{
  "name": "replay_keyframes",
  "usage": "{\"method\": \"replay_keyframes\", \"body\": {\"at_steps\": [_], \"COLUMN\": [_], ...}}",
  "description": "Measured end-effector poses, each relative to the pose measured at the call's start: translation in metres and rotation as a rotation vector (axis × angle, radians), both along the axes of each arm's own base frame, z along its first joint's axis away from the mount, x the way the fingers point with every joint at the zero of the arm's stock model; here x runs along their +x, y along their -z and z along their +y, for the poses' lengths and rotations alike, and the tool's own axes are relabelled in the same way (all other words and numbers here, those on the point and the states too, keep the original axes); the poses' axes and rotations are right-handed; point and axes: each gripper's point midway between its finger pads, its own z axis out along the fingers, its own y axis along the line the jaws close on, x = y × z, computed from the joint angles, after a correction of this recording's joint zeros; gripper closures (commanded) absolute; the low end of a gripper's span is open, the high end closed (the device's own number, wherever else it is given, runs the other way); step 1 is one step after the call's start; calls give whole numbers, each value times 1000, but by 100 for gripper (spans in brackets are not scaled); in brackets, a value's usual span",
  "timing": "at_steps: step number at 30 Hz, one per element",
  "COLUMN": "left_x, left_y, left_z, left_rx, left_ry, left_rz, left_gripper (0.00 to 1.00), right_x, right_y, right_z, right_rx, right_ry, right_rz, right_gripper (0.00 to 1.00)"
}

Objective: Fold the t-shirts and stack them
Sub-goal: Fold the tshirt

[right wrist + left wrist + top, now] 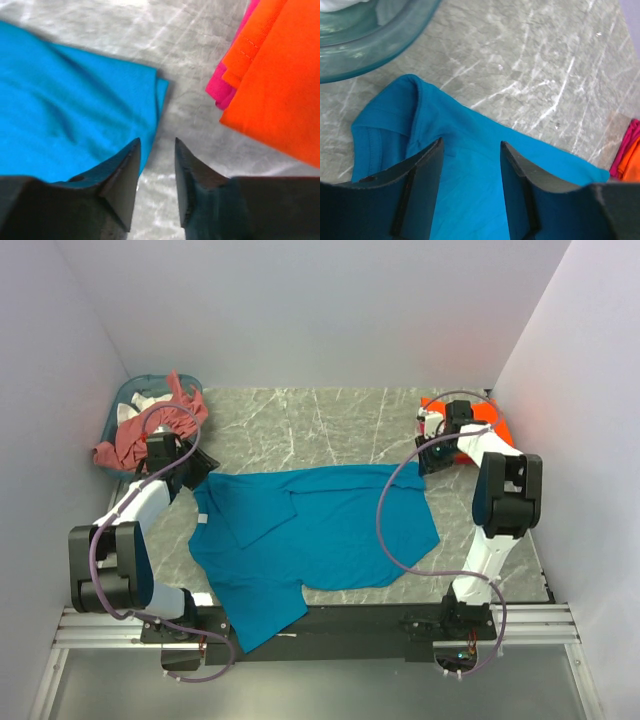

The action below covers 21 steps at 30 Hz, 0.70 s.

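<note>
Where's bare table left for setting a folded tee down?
Free: the far-centre marble strip between the teal basket and the orange stack, beyond the blue tee. Crowded: left edge, where basket and salmon tee bunch.

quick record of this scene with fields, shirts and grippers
teal-blue t-shirt: spread on table, partly folded
orange t-shirt: folded, far right, atop magenta cloth
salmon-pink t-shirt: bunched over basket, far left
left gripper: open, above teal-blue t-shirt's corner
right gripper: open, empty, between teal-blue t-shirt and orange t-shirt
</note>
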Motion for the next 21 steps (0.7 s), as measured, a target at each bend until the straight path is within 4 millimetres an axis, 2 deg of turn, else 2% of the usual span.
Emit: {"method": "replay_keyframes", "body": {"at_steps": [6, 10, 16, 18, 21], "left_x": [-1, 1, -3, -7, -12], "left_y": [-22, -43, -37, -33, -30], "left_z": [-4, -5, -5, -4, -4], "left_rx": [28, 53, 50, 52, 52], "left_ry": [55, 75, 70, 64, 62], "left_rz": [-70, -127, -108, -94, -83], "left_gripper": [41, 41, 42, 42, 42], "right_x": [-3, -5, -18, -13, 9], "right_y": [-41, -59, -60, -63, -65], "right_z": [15, 42, 96, 109, 123], "right_rx": [20, 24, 3, -25, -80], "right_ry": [-143, -346, -766, -874, -979], "right_rz": [-95, -147, -199, -221, -268], "right_gripper": [55, 53, 51, 51, 51]}}
